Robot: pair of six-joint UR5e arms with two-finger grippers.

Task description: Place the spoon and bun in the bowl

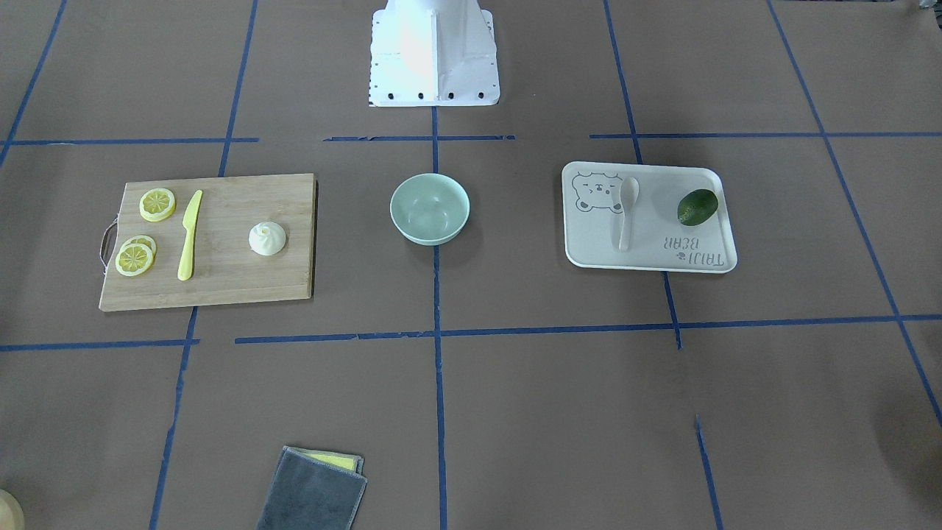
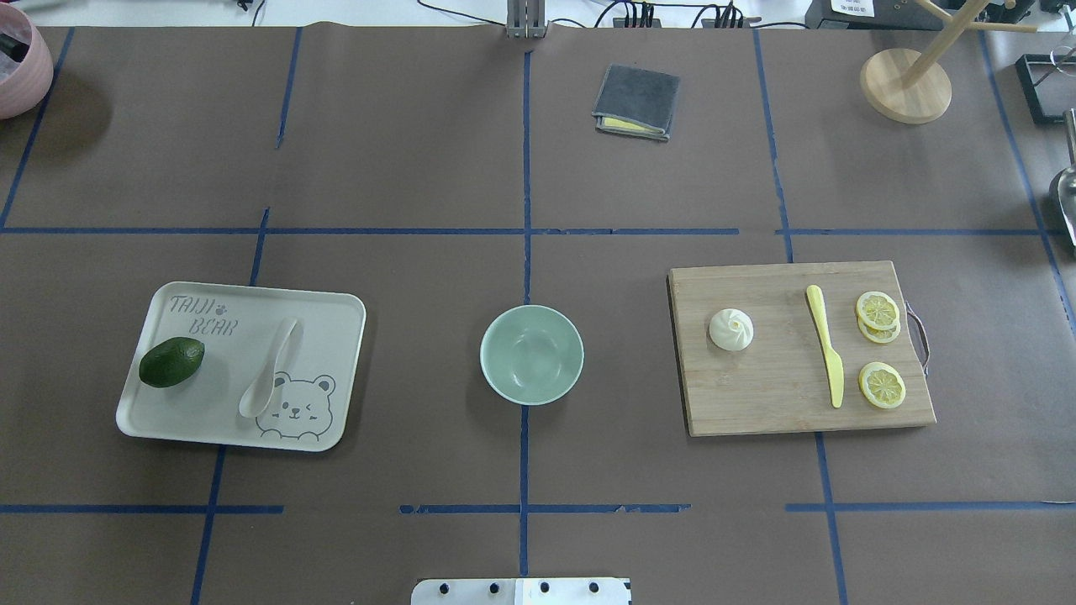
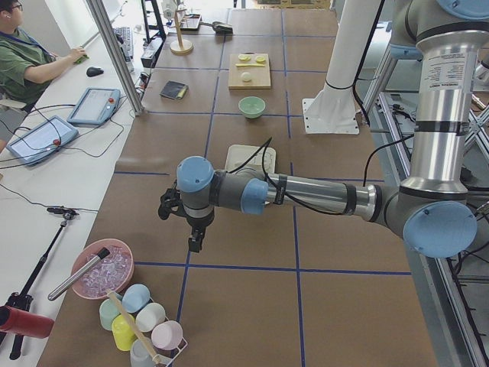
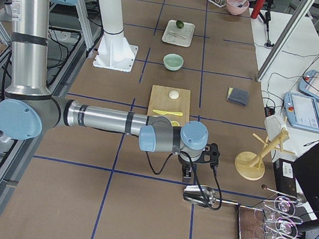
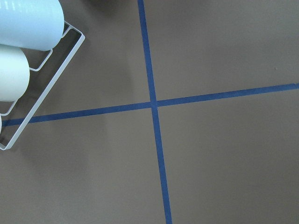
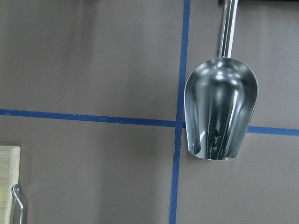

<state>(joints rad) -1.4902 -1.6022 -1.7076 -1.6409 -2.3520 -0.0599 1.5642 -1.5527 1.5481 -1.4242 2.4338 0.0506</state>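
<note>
At the middle of the brown table point(image 2: 420, 168) stands the bowl point(image 2: 531, 354), upright on a blue tape line. To the bowl's left, on the robot's own left side and well apart from it, lies a beige tray point(image 2: 336, 307) with a bear print. The spoon point(image 2: 271, 368) rests on that tray, on the half nearer the bowl, with its scoop beside the bear's head. A dark green fruit point(image 2: 171, 362) sits on the tray's half farther from the bowl. To the bowl's right, also well apart, is a wooden cutting board point(image 2: 756, 395). The bun point(image 2: 731, 328) stands on the board's end nearest the bowl, peak up. Farther from the bowl on the same board lie a yellow knife point(image 2: 825, 344) and, beyond it, lemon slices point(image 2: 882, 385). Across the table from the robot, past the bowl, lies a folded grey cloth point(image 2: 636, 102). The left gripper point(image 3: 195, 233) hangs pointing down far beyond the tray from the bowl, near some cups point(image 5: 28, 23); whether its fingers are apart or together cannot be told. The right gripper point(image 4: 188, 172) hangs beyond the board's far end from the bowl, close above a metal scoop point(image 6: 220, 109); its state cannot be told either.
</note>
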